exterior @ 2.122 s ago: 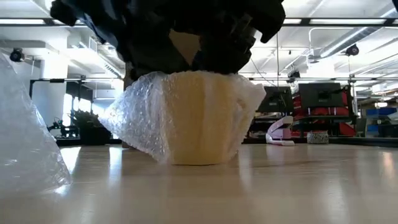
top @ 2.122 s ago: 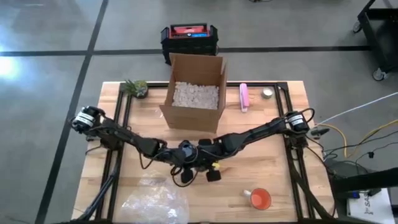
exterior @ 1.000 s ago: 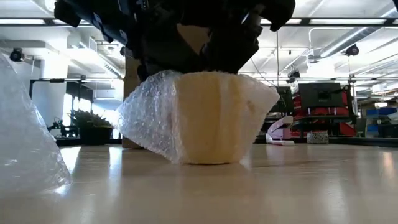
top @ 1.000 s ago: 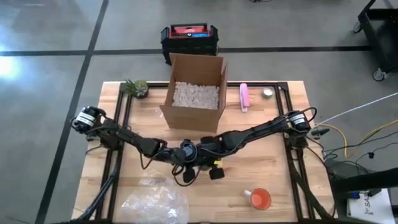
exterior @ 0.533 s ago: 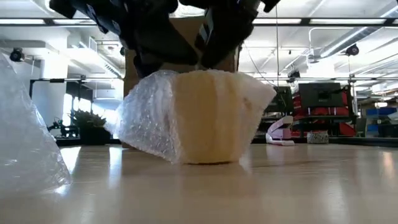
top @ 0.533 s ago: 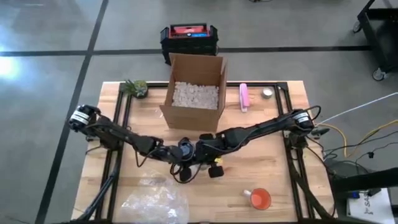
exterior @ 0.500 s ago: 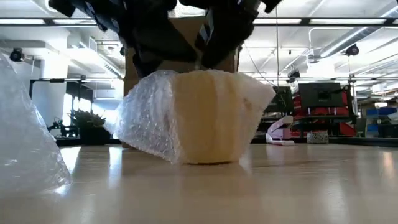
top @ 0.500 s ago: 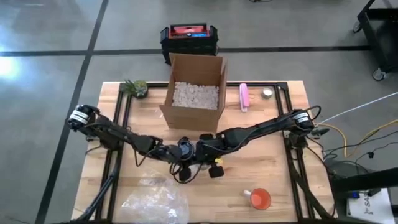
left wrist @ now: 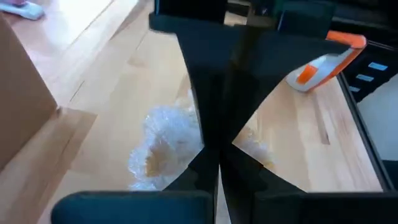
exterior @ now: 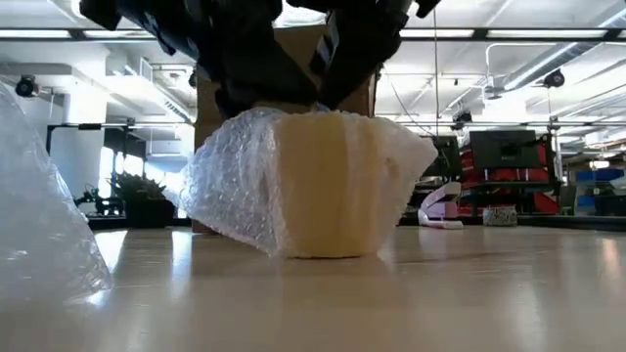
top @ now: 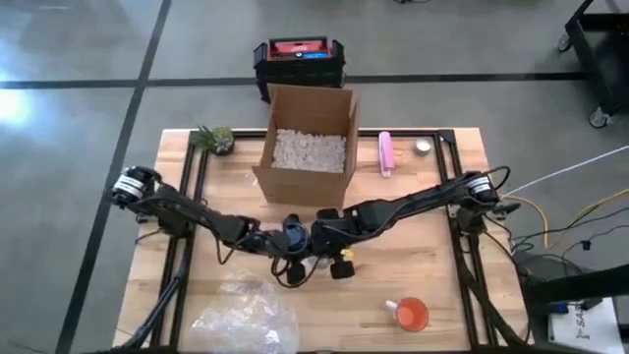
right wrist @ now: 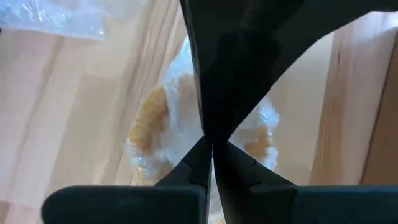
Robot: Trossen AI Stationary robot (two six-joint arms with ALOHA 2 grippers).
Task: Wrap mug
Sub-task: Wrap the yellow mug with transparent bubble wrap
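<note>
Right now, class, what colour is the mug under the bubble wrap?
Pale yellow; the mug shows through the clear bubble wrap, clearest in the low view.

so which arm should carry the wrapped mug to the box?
Probably right. Both grippers, left and right, are pinched shut on the bubble wrap over the mug, but the right arm lies nearer the cardboard box.

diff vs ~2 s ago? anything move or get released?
Small shift only. In the low view the bubble-wrapped mug slid slightly toward picture-right, its wrap now pulled out more on that side. Both pincers, left pincer and right pincer, stay shut on the wrap above it; nothing released. Cardboard box, orange mug and spare bubble wrap unchanged.
</note>
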